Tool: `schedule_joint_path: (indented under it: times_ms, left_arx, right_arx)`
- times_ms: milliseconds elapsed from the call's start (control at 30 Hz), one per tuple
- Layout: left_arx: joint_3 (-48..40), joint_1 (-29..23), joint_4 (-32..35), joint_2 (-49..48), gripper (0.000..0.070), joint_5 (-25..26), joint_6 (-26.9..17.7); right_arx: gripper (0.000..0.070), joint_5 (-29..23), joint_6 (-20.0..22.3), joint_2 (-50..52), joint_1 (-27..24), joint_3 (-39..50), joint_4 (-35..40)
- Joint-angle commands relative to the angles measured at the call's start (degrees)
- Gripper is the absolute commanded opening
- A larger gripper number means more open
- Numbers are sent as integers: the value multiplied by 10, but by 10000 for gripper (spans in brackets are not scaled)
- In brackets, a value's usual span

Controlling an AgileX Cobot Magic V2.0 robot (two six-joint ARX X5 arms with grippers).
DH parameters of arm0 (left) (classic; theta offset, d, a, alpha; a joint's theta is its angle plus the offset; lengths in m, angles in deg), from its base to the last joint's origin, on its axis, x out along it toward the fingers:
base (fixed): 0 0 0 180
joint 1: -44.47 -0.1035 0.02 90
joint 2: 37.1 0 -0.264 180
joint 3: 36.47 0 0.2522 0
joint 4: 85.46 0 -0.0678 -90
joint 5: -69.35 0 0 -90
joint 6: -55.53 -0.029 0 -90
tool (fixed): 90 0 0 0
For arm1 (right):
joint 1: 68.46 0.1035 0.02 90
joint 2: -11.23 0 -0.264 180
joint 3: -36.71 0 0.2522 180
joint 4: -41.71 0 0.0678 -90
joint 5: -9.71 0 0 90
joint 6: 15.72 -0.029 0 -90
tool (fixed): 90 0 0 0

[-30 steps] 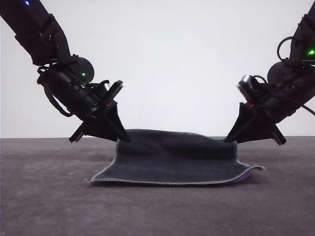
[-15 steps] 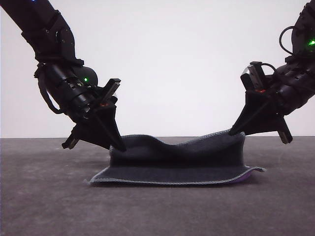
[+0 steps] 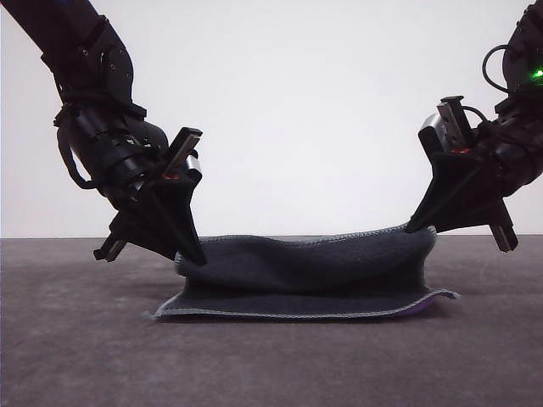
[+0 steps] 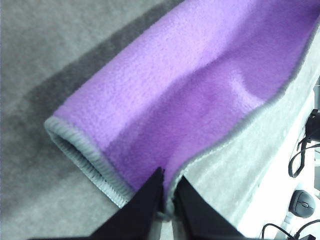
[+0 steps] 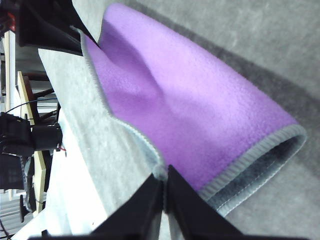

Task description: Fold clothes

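Pincers, left [image 3: 193, 254] and right [image 3: 422, 225], each clamp a far cloth [image 3: 297, 275] corner: carry both level toward the near hem.

purple face of the cloth [image 4: 200, 85] up and rolled over on itself, running diagonally. light grey stitched hem [image 4: 82, 155] curving round the open end of the roll, a dark hollow just inside. left pincer [image 4: 169, 192] clamped on the hem at the cloth's corner, two black fingers [image 4: 147, 192] pressed close with only a sliver of fabric between. grey table [image 4: 45, 55] beneath, darker shadow band alongside the fold. beyond the table edge, black cables and a small round dark object [image 4: 303, 202], blurred.
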Motion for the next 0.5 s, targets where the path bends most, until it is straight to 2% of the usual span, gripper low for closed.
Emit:
schedule_joint_path:
  times_ms: [0,233,267,333,367,433,467]
  left_arx:
    - [10,2,-3,3,28,4,-10]
    - [10,2,-16,3,43,18,-10]
    - [10,2,-18,3,66,18,-10]
    - [10,2,-23,3,176,18,-10]
    - [10,2,-27,3,232,18,-10]
    - [9,2,-31,3,329,19,-10]
    - [9,2,-32,3,350,22,-10]
  right_arx:
    - [0,3,11,-5,1,-10,-3]
    - [0,3,14,-5,0,-10,-18]
    - [0,3,15,-5,0,-10,-21]
    - [25,3,18,-5,0,-10,-29]
    - [64,3,22,-5,0,-10,-33]
    - [211,3,27,-5,0,-10,-39]
    - [290,3,26,-5,0,-10,-40]
